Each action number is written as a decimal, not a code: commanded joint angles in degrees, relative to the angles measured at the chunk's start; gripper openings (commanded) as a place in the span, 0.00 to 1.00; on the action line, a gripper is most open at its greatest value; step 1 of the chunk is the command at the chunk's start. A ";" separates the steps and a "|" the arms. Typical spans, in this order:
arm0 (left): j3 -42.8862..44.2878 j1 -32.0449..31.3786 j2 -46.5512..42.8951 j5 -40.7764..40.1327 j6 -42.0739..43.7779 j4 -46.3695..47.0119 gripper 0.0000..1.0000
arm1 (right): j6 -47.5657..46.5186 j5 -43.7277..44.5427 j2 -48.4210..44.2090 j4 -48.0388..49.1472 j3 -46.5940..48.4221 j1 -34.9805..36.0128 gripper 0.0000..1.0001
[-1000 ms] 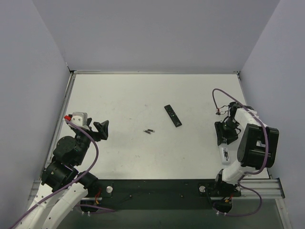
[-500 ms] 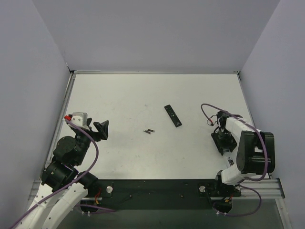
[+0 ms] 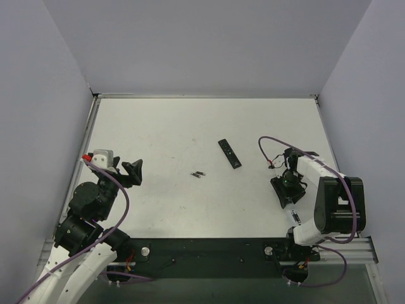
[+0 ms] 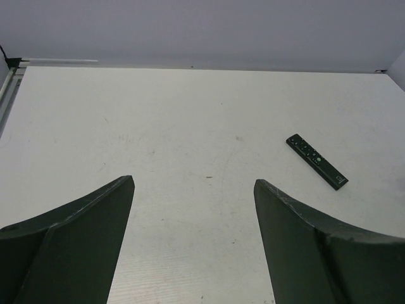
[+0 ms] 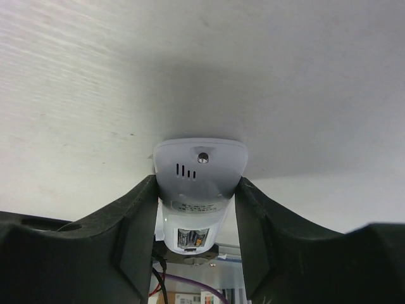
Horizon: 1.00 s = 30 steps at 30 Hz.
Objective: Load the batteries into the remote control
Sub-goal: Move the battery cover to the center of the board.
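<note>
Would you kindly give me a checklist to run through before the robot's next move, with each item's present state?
1. Right gripper jaws closed on the white remote control: ok.
2. Left gripper jaws open, empty: ok.
3. Batteries lying loose, clear of both arms: ok.
4. Black remote apart from the batteries: ok.
5. Battery bay open and empty: cannot tell.

Batteries (image 3: 199,174) on table (image 3: 158,126) centre; black remote (image 3: 230,154) near, behind-right; white remote (image 5: 199,168) inside right pincer (image 5: 197,185).
</note>
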 commanded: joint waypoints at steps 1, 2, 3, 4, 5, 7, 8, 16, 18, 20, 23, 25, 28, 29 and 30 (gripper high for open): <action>0.11 0.62 -0.81 -0.07 -0.42 0.67 0.87 | -1.65 -6.03 -3.63 -2.45 -0.27 0.05 0.00; 0.11 0.62 -0.81 0.02 -0.51 0.67 0.87 | -1.65 -6.12 -3.90 -2.45 -0.35 0.05 0.00; 0.19 0.62 -1.07 -0.06 -0.51 0.58 0.87 | -1.65 -6.03 -4.34 -2.45 -0.36 0.05 0.00; 0.11 0.62 -1.07 -0.07 -0.60 0.49 0.87 | -1.56 -6.03 -5.47 -2.36 -0.36 0.05 0.00; 0.02 0.62 -1.07 0.02 -0.60 0.49 0.87 | -1.21 -5.94 -5.92 -2.19 -0.18 0.05 0.00; 0.11 0.71 -0.98 0.11 -0.68 0.49 0.87 | -0.51 -5.42 -6.62 -2.27 0.78 0.05 0.00; 0.02 0.62 -1.07 0.20 -0.68 0.58 0.87 | 0.71 -5.24 -6.45 -2.27 2.18 0.05 0.00; -0.15 0.71 -1.42 -0.06 -0.95 0.67 0.87 | 5.03 -1.02 -1.97 -2.80 6.50 0.05 0.00; -0.16 0.80 -1.68 -0.24 -0.95 0.67 0.87 | 5.82 -0.67 -1.45 -2.89 7.02 0.05 0.00; -0.16 0.97 -1.77 -0.15 -1.04 0.76 0.87 | 6.78 0.20 -1.09 -2.89 7.29 0.05 0.00; -0.33 1.15 -1.86 -0.50 -1.04 0.85 0.87 | 12.66 7.40 -1.18 -2.28 9.57 -1.95 0.00; -0.42 1.06 -1.86 -0.59 -1.12 1.02 0.87 | 19.33 10.67 -2.22 -2.45 11.85 -6.26 0.00; -0.51 1.06 -1.77 -0.33 -1.21 1.11 0.87 | 28.83 20.01 -4.94 -2.36 12.65 -7.42 0.00; -0.51 1.06 -1.77 -0.24 -1.12 1.20 0.87 | 33.90 22.34 -5.22 -2.80 12.48 -7.85 0.00; -0.51 1.06 -1.69 -0.24 -1.30 1.20 0.87 | 35.86 24.45 -5.48 -3.15 12.65 -8.29 0.00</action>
